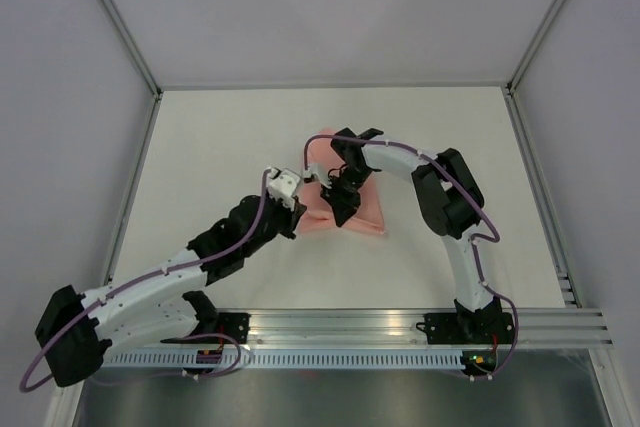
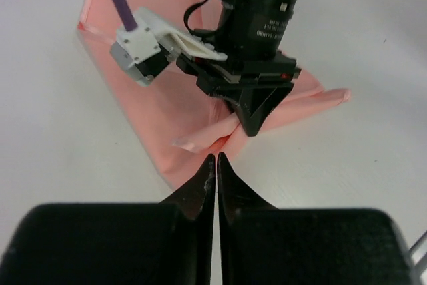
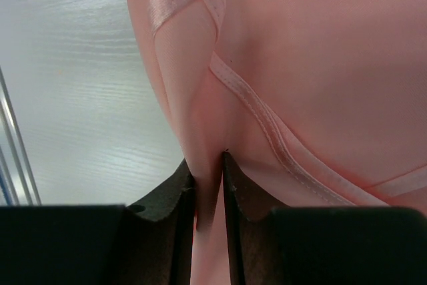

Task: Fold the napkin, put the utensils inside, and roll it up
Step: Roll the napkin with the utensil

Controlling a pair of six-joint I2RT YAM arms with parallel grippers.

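Note:
The salmon-pink napkin (image 1: 366, 213) lies crumpled and partly folded in the middle of the white table. My right gripper (image 1: 343, 209) points down onto it and is shut on a raised fold of the cloth, as the right wrist view shows (image 3: 208, 161). The napkin's hemmed edge (image 3: 267, 118) runs past the jaws. My left gripper (image 2: 215, 158) is shut with nothing seen between its jaws. Its tips hover well above the table by the napkin's left side, just short of the right gripper (image 2: 252, 121). From above, the left gripper (image 1: 304, 207) is at the napkin's left side. No utensils are in view.
The table (image 1: 200, 167) is white, with grey walls and metal frame posts (image 1: 120, 27) around it. An aluminium rail (image 1: 400, 325) with the arm bases runs along the near edge. The right arm's elbow (image 1: 450, 197) stands to the right of the napkin.

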